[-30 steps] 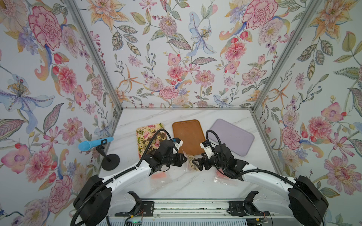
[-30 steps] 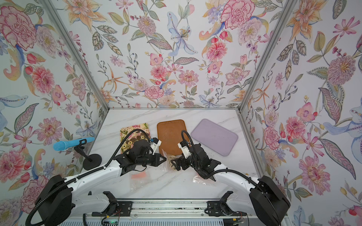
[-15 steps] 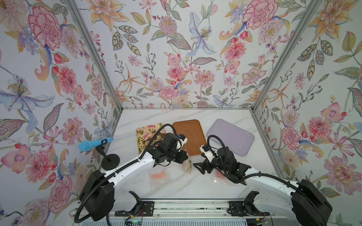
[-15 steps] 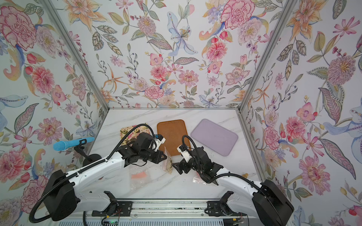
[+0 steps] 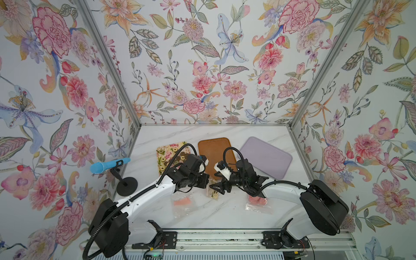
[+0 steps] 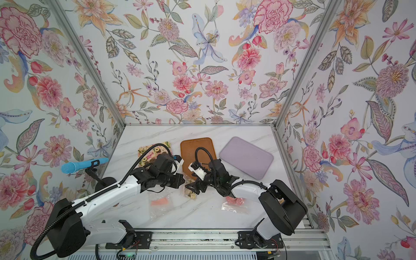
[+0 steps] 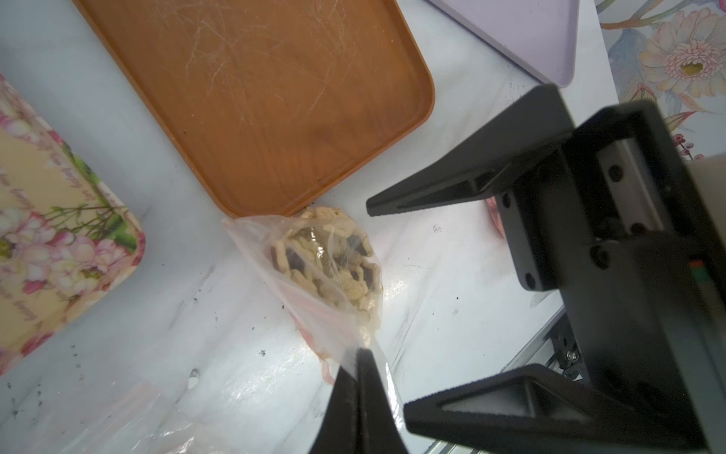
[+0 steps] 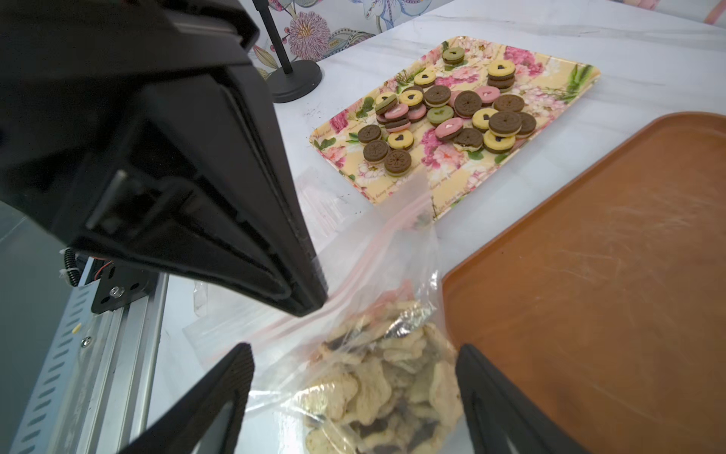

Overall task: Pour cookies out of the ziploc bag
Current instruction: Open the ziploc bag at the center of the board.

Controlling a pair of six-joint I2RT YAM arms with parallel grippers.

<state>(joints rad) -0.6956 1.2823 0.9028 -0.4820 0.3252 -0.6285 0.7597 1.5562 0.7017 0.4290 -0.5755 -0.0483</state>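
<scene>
A clear ziploc bag (image 8: 377,314) with a pink zip strip holds small beige and dark star cookies (image 8: 385,389), bunched at its low end (image 7: 326,263). It sits by the near corner of the brown tray (image 5: 215,153). My left gripper (image 7: 359,353) is shut on the bag's upper edge and holds it up (image 8: 310,306). My right gripper (image 8: 355,350) is open, its fingers on either side of the cookie-filled part without pressing it. In both top views the two grippers meet over the bag (image 5: 212,191) (image 6: 190,193).
A floral tray (image 8: 550,78) at the left carries several round sandwich cookies (image 8: 444,106). A lilac tray (image 5: 265,155) lies to the right. Two more clear bags with pink pieces lie near the front (image 5: 183,201) (image 5: 257,200). A blue microphone on a stand (image 5: 108,165) stands at far left.
The right gripper has moved left onto the bag and its jaws have narrowed a little. The left gripper has stayed shut on the bag's edge, shifting slightly.
</scene>
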